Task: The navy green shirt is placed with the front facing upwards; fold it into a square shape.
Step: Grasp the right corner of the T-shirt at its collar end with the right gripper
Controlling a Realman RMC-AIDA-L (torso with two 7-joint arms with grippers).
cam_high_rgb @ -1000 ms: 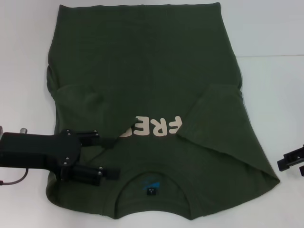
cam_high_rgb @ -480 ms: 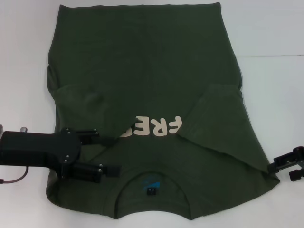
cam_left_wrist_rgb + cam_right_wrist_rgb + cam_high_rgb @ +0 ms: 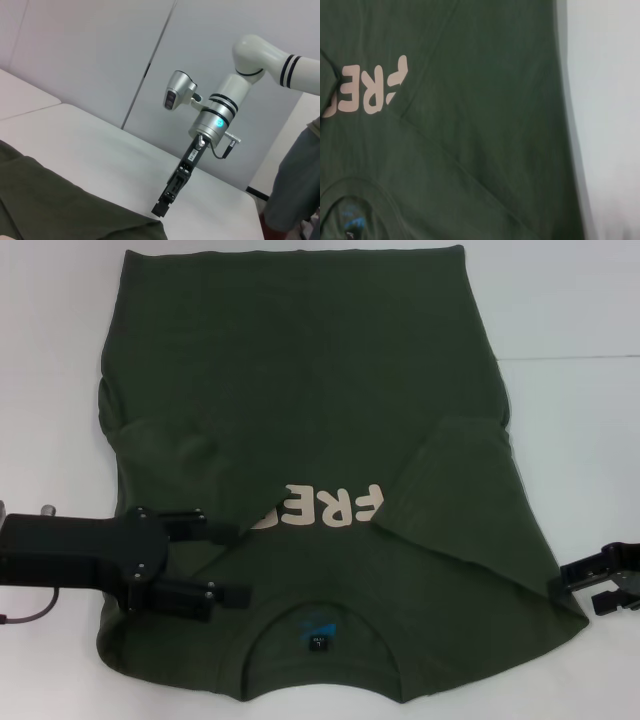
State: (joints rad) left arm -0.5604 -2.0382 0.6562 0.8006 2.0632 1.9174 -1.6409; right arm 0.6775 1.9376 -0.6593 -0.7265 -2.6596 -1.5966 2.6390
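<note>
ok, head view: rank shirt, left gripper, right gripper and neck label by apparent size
1. shirt
2. left gripper, open over the near left shoulder
3. right gripper, partly cut off at the frame edge, so its rank is unsure
4. neck label

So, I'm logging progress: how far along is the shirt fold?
Both sleeves of the navy green shirt already lie folded inward. In hand: the left gripper, open, sits over the shoulder; the right gripper is at the opposite shoulder edge. Folding lengthwise into a square remains.
</note>
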